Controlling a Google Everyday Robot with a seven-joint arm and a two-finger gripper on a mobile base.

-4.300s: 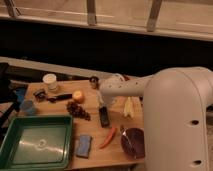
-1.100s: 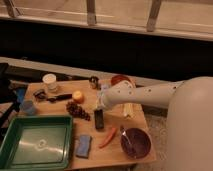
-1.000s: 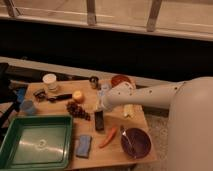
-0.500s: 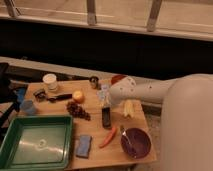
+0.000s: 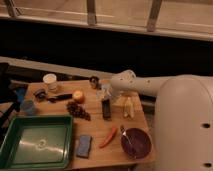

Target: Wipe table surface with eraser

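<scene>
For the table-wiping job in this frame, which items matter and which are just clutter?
Belongs to the job:
- eraser, dark block held in the gripper mid-table
- table surface, tan wood
- gripper, shut on the eraser's far end

Just lying about:
- green tray
- blue-grey sponge
- red chilli
- dark bowl
- banana
- grapes
- white cup

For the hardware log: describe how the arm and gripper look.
The arm is smooth white plastic: a bulky rounded shell on the right narrowing into a tube with a round joint cap. The gripper, above the table's middle, looks pale grey-white. No cables or markings show.
</scene>
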